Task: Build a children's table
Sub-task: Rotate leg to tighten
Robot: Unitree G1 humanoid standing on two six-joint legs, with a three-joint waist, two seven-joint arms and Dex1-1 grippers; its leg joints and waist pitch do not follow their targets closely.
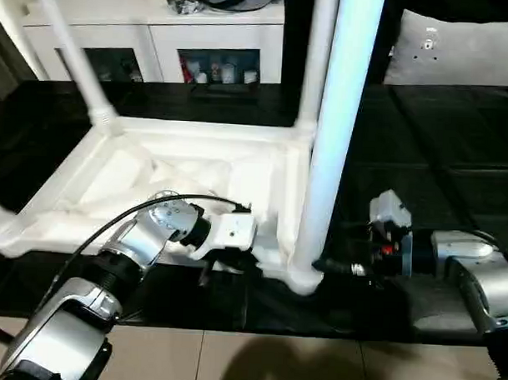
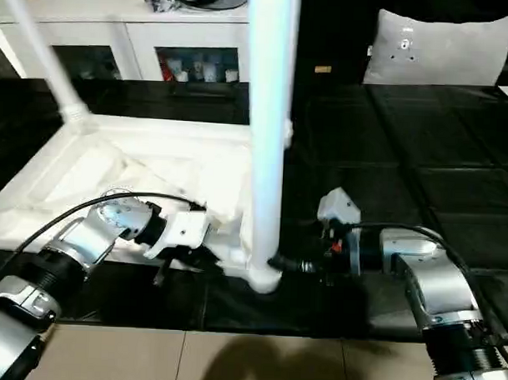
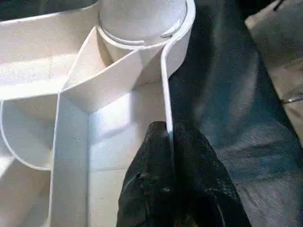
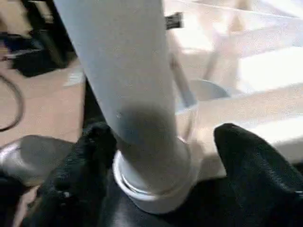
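Observation:
The white table top [image 1: 112,177] lies upside down on a black surface, its ribs facing up. Four white legs stand in its corner sockets: far left [image 1: 71,50], far right [image 1: 319,50], near right, and near left. My left gripper [image 1: 222,272] is shut on the thin near rim [image 3: 165,94], just short of the near right socket [image 3: 142,23]. My right gripper [image 2: 281,263] is open around the base of the near right leg [image 4: 137,94]. One finger [image 4: 90,156] touches it; the other finger [image 4: 251,161] stands a little apart.
The black surface [image 1: 438,163] stretches right and back. Its front edge meets a tan floor [image 1: 273,362]. A white cabinet [image 1: 159,37] stands behind, and a grey cushion [image 1: 459,51] sits at the back right.

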